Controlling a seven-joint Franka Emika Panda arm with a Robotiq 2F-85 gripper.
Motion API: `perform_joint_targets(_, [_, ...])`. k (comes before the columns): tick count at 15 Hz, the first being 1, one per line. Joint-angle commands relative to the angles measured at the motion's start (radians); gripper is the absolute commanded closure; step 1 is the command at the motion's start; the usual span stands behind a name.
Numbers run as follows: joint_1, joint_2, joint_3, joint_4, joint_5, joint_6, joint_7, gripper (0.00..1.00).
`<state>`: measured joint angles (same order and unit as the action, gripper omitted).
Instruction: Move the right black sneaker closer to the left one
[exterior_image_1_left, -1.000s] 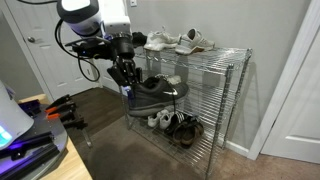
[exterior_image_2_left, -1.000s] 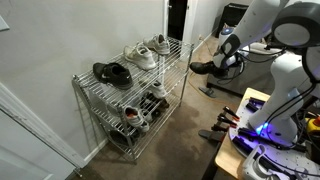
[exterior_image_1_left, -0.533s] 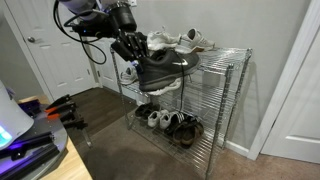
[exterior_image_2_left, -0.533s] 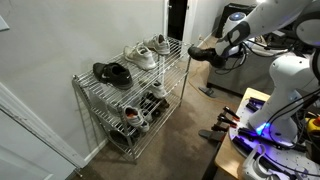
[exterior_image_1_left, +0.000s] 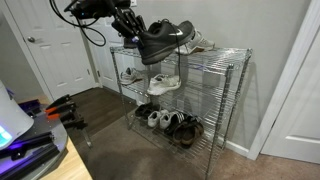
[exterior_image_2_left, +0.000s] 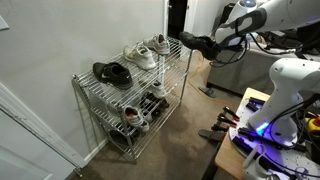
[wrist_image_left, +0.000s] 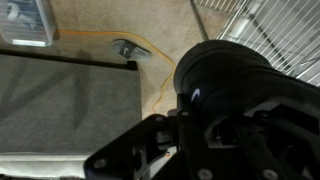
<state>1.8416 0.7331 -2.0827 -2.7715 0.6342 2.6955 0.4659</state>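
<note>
My gripper (exterior_image_1_left: 137, 30) is shut on the right black sneaker (exterior_image_1_left: 166, 37) and holds it in the air, just above and off the end of the wire rack's (exterior_image_1_left: 228, 62) top shelf. In an exterior view the sneaker (exterior_image_2_left: 195, 43) hangs beyond the rack's near end, held by the gripper (exterior_image_2_left: 214, 43). The left black sneaker (exterior_image_2_left: 112, 72) lies on the top shelf at the far end, with two white sneakers (exterior_image_2_left: 145, 52) between it and the held one. In the wrist view the held sneaker (wrist_image_left: 240, 75) fills part of the frame above the dark fingers (wrist_image_left: 200, 140).
The rack's (exterior_image_2_left: 88, 97) middle shelf holds white sneakers (exterior_image_1_left: 165, 83), and the bottom shelf holds several shoes (exterior_image_1_left: 172, 123). A white door (exterior_image_1_left: 60, 45) stands behind the arm. A table corner with tools (exterior_image_1_left: 40, 125) is in front. Carpet floor lies below.
The gripper has lifted the black sneaker from middle-shelf height up to above the top shelf and carried it toward the rack.
</note>
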Motion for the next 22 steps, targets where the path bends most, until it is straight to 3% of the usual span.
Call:
perform_joint_targets(1, [0.215, 0.029, -0.135, 0.000, 0.181, -0.053, -0.148, 0.95])
perform_joint_targets(5, [0.387, 0.056, -0.231, 0.002, 0.409, -0.145, -0.321, 0.95])
perform_joint_targets(9, [0.417, 0.104, -0.258, 0.001, 0.569, -0.297, -0.459, 0.95])
perform_joint_targets(14, [0.329, 0.115, -0.222, 0.006, 0.659, -0.501, -0.564, 0.95])
perform_joint_targets(22, [0.133, 0.130, -0.162, 0.003, 0.685, -0.735, -0.663, 0.95])
